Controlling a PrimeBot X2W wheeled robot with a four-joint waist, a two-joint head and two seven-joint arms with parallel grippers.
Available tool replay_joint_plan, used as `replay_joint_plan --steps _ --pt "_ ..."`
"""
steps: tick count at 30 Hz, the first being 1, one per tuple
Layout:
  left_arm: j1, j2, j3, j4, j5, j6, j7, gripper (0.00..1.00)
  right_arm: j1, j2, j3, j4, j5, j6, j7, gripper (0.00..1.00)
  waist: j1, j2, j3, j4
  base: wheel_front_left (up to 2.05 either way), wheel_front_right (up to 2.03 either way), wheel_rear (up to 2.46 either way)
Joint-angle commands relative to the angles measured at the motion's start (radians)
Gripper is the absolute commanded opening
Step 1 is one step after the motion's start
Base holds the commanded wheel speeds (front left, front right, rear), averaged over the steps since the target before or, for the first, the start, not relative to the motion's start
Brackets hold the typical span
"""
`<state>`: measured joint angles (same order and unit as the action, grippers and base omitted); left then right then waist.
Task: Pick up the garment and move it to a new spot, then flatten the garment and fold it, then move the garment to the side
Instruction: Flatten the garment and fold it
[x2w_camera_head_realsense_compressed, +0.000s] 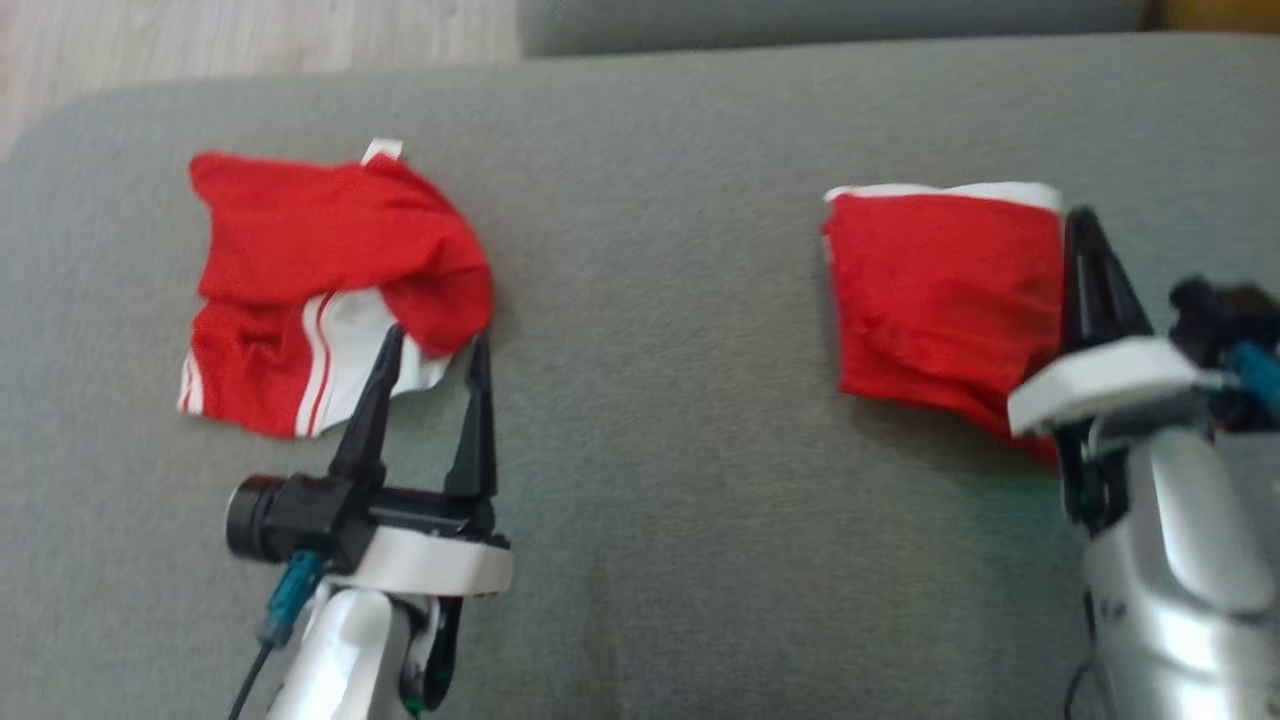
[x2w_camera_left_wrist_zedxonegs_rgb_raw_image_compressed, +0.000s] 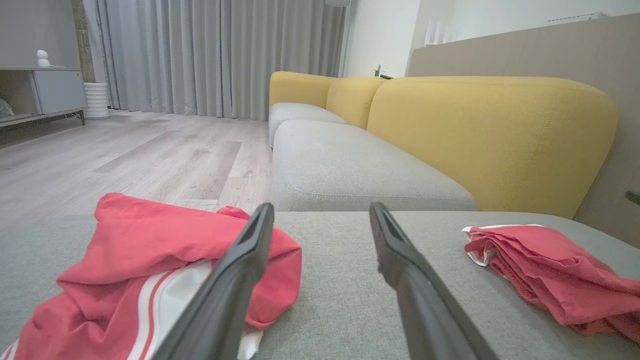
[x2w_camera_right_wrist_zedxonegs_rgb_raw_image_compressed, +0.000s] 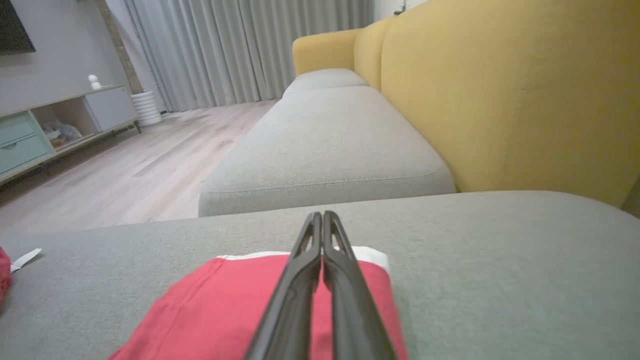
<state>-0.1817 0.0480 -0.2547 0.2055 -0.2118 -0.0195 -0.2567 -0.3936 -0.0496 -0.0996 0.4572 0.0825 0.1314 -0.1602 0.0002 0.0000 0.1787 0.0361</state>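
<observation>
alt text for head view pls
A crumpled garment and a folded garment, both red, lie apart on a grey cushion. The left gripper, jaws open, is by the crumpled one; the right gripper, jaws shut, at the folded one's edge.

Left gripper (x2w_camera_left_wrist_zedxonegs_rgb_raw_image_compressed: 321, 210): two dark fingers rising from the bottom edge, spread wide, nothing between them
Crumpled red garment (x2w_camera_left_wrist_zedxonegs_rgb_raw_image_compressed: 150, 245), white panel with red stripes: lower left on the grey cushion (x2w_camera_left_wrist_zedxonegs_rgb_raw_image_compressed: 340, 280); the left finger crosses in front of its right edge
Folded red garment (x2w_camera_left_wrist_zedxonegs_rgb_raw_image_compressed: 545, 270), white trim: far right on the same cushion, well apart from the first
Sofa (x2w_camera_left_wrist_zedxonegs_rgb_raw_image_compressed: 490, 140): yellow backs, grey seats, beyond the cushion
Background: pale wood floor (x2w_camera_left_wrist_zedxonegs_rgb_raw_image_compressed: 125, 160), grey curtains (x2w_camera_left_wrist_zedxonegs_rgb_raw_image_compressed: 225, 55), low cabinet (x2w_camera_left_wrist_zedxonegs_rgb_raw_image_compressed: 50, 92)
</observation>
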Motion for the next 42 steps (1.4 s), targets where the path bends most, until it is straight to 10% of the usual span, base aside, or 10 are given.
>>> replay_joint_plan --steps 1,12,27,42 --pt "-0.042 0.002 0.016 -0.032 -0.005 -0.002 -0.005 1.00 -0.060 -0.001 0.014 0.010 -0.005 -0.001 0.006 0.00 -0.0002 0.0000 0.056 0.054 0.00 0.00 0.00" --pt "-0.074 0.002 -0.020 -0.013 -0.016 0.008 -0.005 1.00 -0.202 -0.001 0.026 0.420 -0.072 -0.001 -0.029 0.00 -0.0002 0.0000 0.069 0.111 0.00 0.00 0.00" --pt "-0.046 0.002 -0.010 -0.003 -0.011 0.014 -0.005 1.00 -0.173 -0.001 0.406 0.529 0.076 -0.001 -0.089 0.00 -0.0002 0.0000 -0.007 0.071 0.00 0.00 0.00" --pt "0.012 0.002 0.045 -0.020 -0.030 0.036 -0.005 1.00 -0.037 -0.008 0.135 0.145 0.062 -0.001 -0.101 0.00 -0.0002 0.0000 -0.108 -0.014 0.00 0.00 0.00"
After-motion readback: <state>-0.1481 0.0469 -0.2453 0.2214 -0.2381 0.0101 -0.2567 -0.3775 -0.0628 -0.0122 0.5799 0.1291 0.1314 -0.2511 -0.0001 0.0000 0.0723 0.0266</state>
